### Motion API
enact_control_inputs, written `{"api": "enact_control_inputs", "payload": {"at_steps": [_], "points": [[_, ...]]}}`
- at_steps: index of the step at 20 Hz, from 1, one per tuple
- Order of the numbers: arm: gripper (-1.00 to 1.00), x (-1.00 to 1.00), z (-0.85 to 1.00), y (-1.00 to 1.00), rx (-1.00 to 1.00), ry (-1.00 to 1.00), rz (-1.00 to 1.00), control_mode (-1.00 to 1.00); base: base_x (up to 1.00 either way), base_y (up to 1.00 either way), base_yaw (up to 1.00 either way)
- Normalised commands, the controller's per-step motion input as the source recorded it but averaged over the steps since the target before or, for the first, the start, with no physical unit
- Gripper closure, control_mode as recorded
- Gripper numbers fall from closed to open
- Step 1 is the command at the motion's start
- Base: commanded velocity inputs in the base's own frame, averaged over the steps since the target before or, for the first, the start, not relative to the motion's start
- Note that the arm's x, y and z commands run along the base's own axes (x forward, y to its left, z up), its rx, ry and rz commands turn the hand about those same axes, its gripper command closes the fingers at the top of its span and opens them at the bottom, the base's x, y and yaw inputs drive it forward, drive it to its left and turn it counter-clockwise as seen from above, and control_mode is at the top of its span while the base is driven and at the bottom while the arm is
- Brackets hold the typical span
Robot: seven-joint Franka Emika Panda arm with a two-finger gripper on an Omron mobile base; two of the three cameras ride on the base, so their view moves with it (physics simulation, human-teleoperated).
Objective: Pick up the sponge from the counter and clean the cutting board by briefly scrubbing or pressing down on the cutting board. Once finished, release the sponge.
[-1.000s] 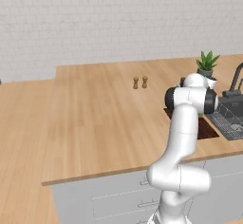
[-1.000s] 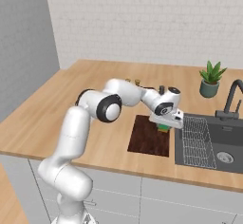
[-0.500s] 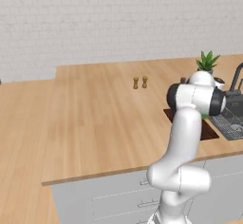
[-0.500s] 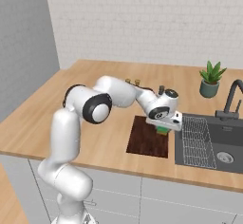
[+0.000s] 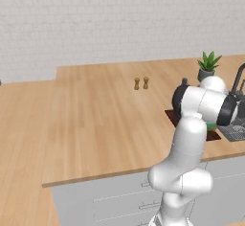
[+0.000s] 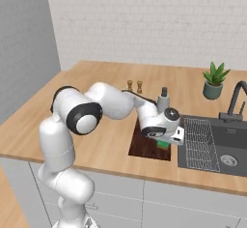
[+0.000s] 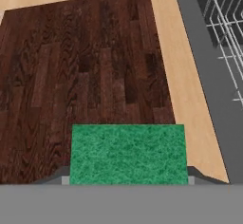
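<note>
So I've got my gripper [image 6: 166, 142] clamped on the sponge [image 7: 127, 154], which sits at the bottom center of the hand view with its green face filling the gap between my fingers. It's over the cutting board [image 7: 80, 76], that dark reddish-brown slab taking up most of the left and middle there. In the right base view the sponge [image 6: 164, 145] shows over the board's [image 6: 144, 145] right end, lower center of the frame, on the counter [image 6: 111, 101] just beside the sink [image 6: 217, 145]. Can't tell if it's actually touching the board.

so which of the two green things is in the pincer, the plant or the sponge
The sponge, the flat green block held over the dark cutting board. The potted plant stands far back by the tap, untouched.
</note>
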Motion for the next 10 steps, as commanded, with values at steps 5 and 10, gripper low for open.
{"api": "enact_control_inputs", "payload": {"at_steps": [5, 10], "points": [[1.00, -0.09, -0.93, 0.34, 0.00, 0.01, 0.00, -1.00, 0.00, 0.00, 0.00], [1.00, 0.01, -1.00, 0.84, 0.00, 0.01, -0.01, -1.00, 0.00, 0.00, 0.00]]}}
